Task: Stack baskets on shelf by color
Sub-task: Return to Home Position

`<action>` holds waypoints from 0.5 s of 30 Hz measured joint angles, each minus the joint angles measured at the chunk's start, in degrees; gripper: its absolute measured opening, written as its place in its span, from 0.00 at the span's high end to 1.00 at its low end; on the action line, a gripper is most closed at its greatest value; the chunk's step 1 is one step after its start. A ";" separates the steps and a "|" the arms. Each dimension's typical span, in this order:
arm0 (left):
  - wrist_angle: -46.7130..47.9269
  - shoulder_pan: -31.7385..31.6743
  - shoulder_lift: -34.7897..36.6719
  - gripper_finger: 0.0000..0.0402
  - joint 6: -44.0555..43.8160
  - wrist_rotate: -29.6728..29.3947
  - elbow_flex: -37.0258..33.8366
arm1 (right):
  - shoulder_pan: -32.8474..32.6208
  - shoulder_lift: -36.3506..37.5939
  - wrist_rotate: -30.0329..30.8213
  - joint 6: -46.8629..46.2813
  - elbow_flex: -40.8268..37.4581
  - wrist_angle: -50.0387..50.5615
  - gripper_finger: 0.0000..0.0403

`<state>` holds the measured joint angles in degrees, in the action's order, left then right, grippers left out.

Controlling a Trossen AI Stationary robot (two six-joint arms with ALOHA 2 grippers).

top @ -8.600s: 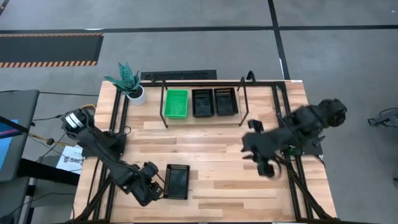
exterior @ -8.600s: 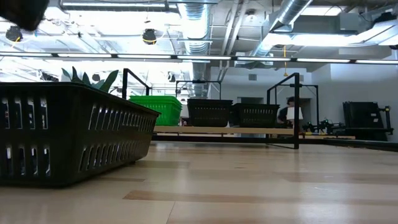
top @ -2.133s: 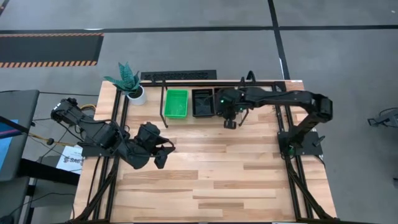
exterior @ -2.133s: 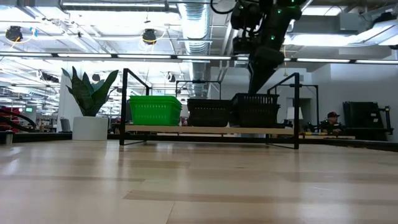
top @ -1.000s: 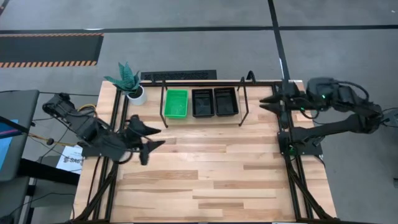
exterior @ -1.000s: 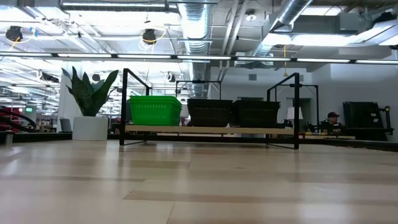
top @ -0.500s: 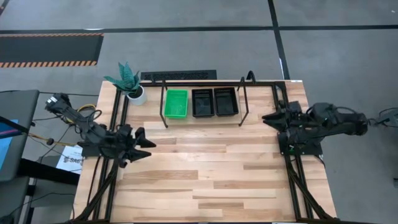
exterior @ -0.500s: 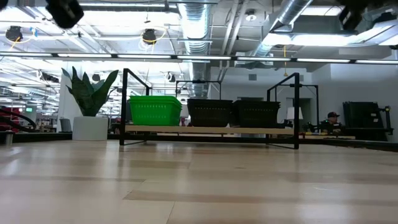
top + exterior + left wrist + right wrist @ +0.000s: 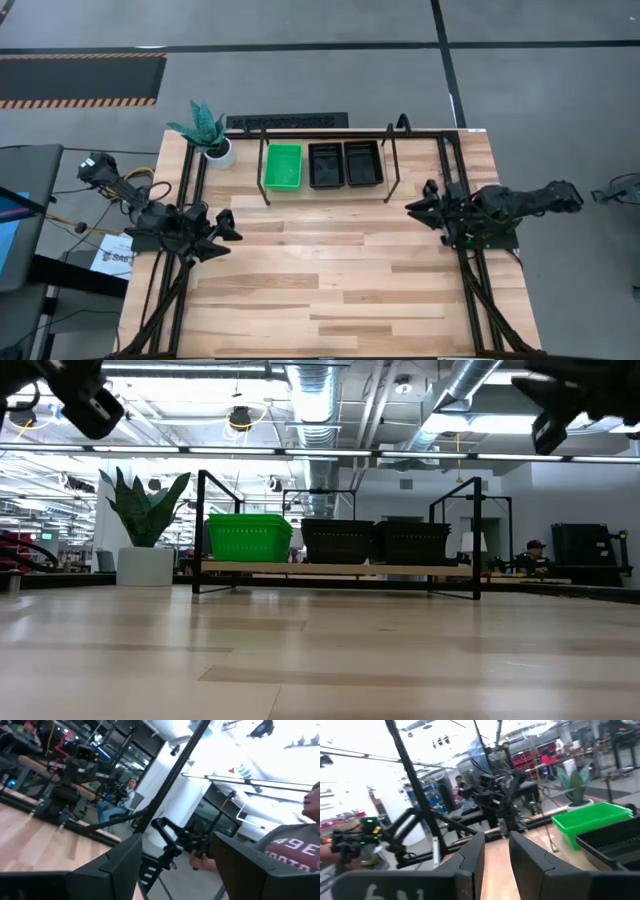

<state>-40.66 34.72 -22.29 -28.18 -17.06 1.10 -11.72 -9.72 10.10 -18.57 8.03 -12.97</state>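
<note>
Wood-plank table (image 9: pixel 330 290): left gripper (image 9: pixel 228 230) and right gripper (image 9: pixel 418 208) released at its sides; you'd likely find green plastic mesh baskets (image 9: pixel 283 165) and black mesh baskets (image 9: pixel 327 165) light, flexible, so pinch a rim.

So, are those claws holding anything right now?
Nothing. The left claw and the right claw are both open and empty, well away from the baskets.

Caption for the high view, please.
Green basket and black baskets sit on the shelf; left gripper and right gripper hover open at opposite sides.
</note>
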 joint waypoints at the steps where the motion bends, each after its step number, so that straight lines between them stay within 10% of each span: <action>1: -0.35 0.00 0.17 0.44 0.00 0.28 -0.47 | -0.19 0.00 0.83 0.09 -0.99 -0.73 0.72; 15: 3.64 -0.04 0.22 0.44 4.69 0.04 -0.48 | -0.63 0.00 6.62 4.52 -7.53 -6.92 0.72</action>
<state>-37.01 34.68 -22.06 -23.50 -17.02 0.62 -12.34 -9.72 16.72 -14.05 0.49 -19.88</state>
